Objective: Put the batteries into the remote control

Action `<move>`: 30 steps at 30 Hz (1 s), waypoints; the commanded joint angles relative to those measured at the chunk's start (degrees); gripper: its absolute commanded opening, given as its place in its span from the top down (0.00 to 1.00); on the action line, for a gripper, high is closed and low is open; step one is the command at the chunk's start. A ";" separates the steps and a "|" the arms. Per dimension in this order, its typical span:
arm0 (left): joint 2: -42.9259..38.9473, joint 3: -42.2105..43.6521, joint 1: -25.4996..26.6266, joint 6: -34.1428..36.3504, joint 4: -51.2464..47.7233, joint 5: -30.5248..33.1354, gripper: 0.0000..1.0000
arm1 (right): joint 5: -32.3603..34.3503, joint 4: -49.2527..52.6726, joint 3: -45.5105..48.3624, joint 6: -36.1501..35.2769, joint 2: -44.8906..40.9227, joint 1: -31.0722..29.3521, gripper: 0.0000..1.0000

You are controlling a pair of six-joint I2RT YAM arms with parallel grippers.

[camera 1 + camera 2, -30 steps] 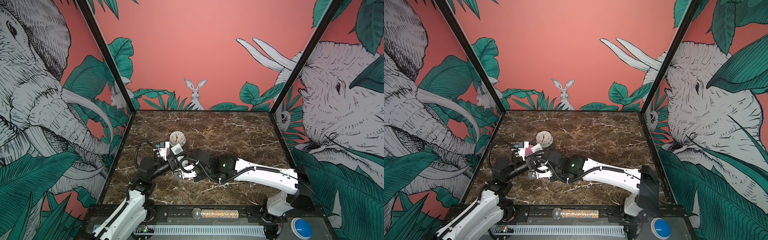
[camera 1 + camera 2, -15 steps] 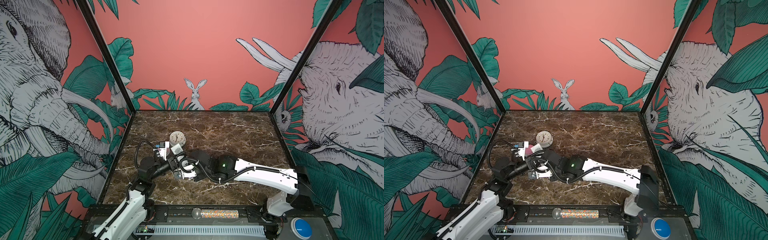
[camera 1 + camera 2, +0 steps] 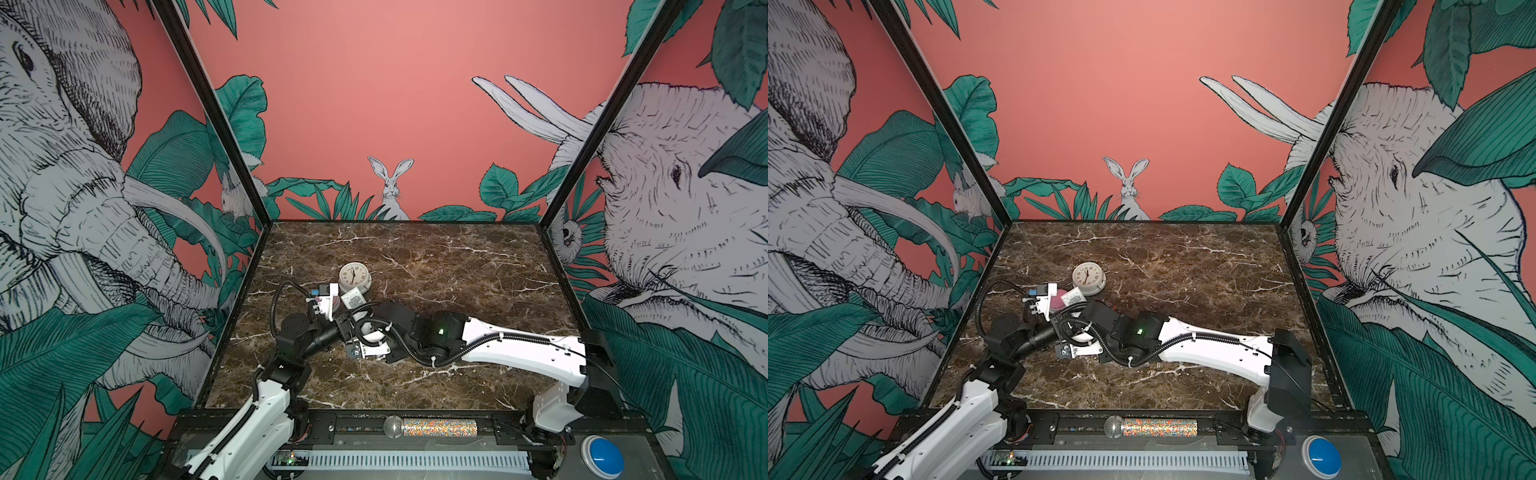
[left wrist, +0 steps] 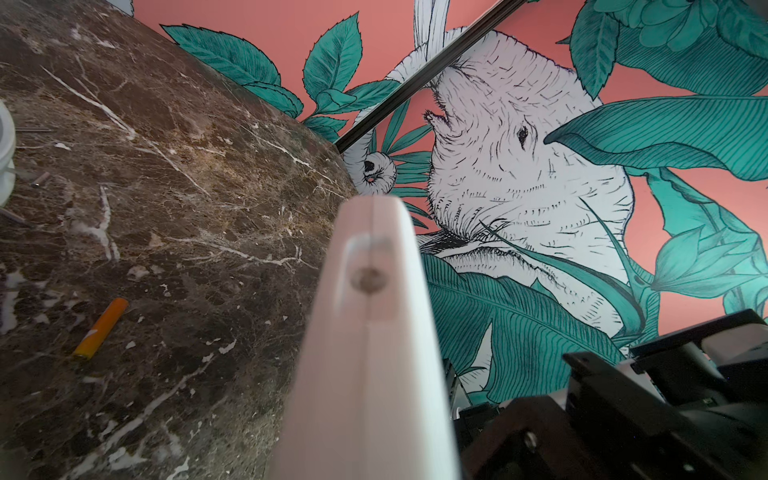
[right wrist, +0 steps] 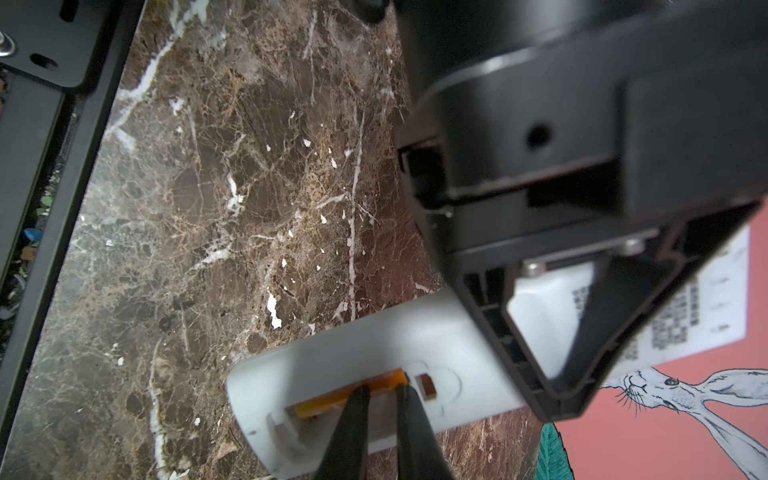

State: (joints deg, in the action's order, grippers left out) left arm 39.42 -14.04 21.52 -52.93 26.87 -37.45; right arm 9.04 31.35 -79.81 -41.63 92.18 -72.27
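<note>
We saw the left hand (image 5: 548, 324) clamped on the remote control (image 5: 332, 357), just on the near side of the clock (image 3: 354, 277) (label side showing, compartment open). One orange battery (image 5: 328, 401) lay in that compartment. The right hand (image 5: 380, 388), narrowed to a slit, touched it with both tips, perhaps pinching it. The second battery (image 4: 101, 328) lay loose on the surface (image 3: 436, 266), apart from the clock.

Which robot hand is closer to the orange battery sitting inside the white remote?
Right. The right hand has its fingertips at the battery inside the remote. The left hand clamps the remote farther along its body, not touching the battery.
</note>
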 commanded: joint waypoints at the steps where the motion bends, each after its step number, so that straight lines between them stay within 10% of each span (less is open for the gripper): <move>1: -1.19 -0.84 0.29 -1.46 5.08 -1.73 1.00 | 0.38 0.82 0.45 -0.40 1.77 -0.24 0.84; 30: -2.53 -1.09 0.28 2.84 -4.11 4.37 1.00 | -1.35 -5.09 3.44 7.59 -6.87 -0.20 0.68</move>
State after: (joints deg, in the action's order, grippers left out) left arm 37.67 -14.04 21.56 -51.29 23.33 -35.07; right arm 8.75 28.86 -77.19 -36.36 87.88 -72.38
